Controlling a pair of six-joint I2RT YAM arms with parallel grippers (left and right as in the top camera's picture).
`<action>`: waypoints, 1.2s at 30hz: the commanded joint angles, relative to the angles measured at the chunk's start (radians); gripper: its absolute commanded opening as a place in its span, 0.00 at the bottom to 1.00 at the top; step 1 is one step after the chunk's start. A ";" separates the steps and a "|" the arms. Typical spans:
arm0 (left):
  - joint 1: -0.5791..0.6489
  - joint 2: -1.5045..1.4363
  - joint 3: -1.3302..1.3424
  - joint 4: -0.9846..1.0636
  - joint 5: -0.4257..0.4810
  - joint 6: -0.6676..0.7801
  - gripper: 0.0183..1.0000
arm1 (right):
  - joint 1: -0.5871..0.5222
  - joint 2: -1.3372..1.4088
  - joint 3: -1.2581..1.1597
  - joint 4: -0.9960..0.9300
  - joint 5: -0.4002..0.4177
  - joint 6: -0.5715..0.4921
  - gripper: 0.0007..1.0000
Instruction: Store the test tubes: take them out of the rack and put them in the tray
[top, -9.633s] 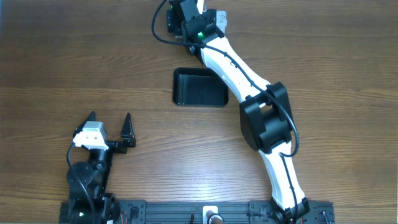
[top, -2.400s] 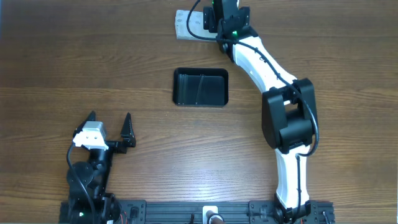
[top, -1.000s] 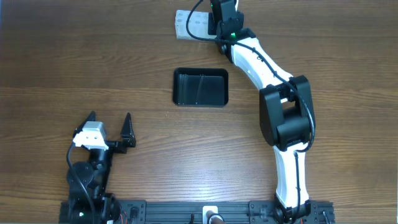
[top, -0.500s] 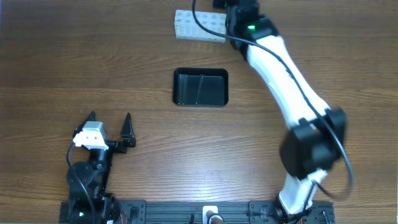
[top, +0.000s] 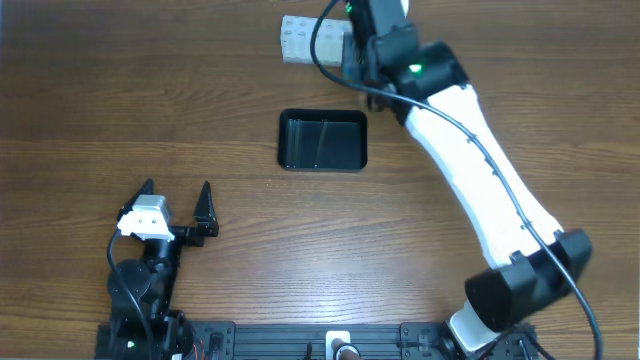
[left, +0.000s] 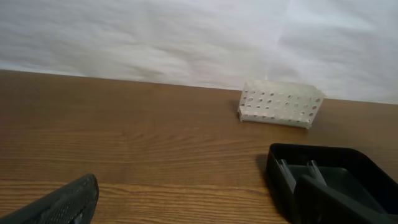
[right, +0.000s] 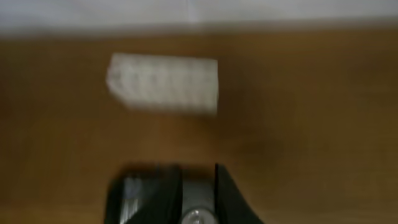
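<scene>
Your left gripper (top: 178, 193) is sitting low on the wooden table (top: 120, 100), close to its own base, and its jaws are standing released, spread wide with nothing between them. Well ahead of those jaws, and off toward the right finger (left: 339, 202), the black tray (top: 285, 150) is lying flat on the wood. At least two clear test tubes (left: 313, 169) are lying inside it, side by side on its floor. Farther out beyond the tray, along the same line from your left jaws, the white rack (top: 298, 40) is standing upright near the table's far edge, apart from the tray. From here you can tell that no tubes are standing in its holes. Your right gripper (top: 347, 48) is hanging lifted at the far side of the table, with the right arm stretching long across the right half of the surface. The rack is lying ahead of it and a little to one side, and the tray is lying nearer to it than the rack. The right wrist view is blurring too much for you to tell whether that gripper is clenched, released or grasping a tube.
</scene>
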 joint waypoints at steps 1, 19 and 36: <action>0.006 -0.006 -0.006 -0.001 0.010 0.008 1.00 | 0.000 0.071 -0.077 -0.003 -0.073 0.122 0.10; 0.006 -0.006 -0.006 -0.001 0.010 0.008 1.00 | 0.019 0.288 -0.126 0.101 -0.076 0.232 0.12; 0.006 -0.006 -0.006 -0.001 0.010 0.008 1.00 | 0.043 0.345 -0.127 0.110 -0.076 0.240 0.15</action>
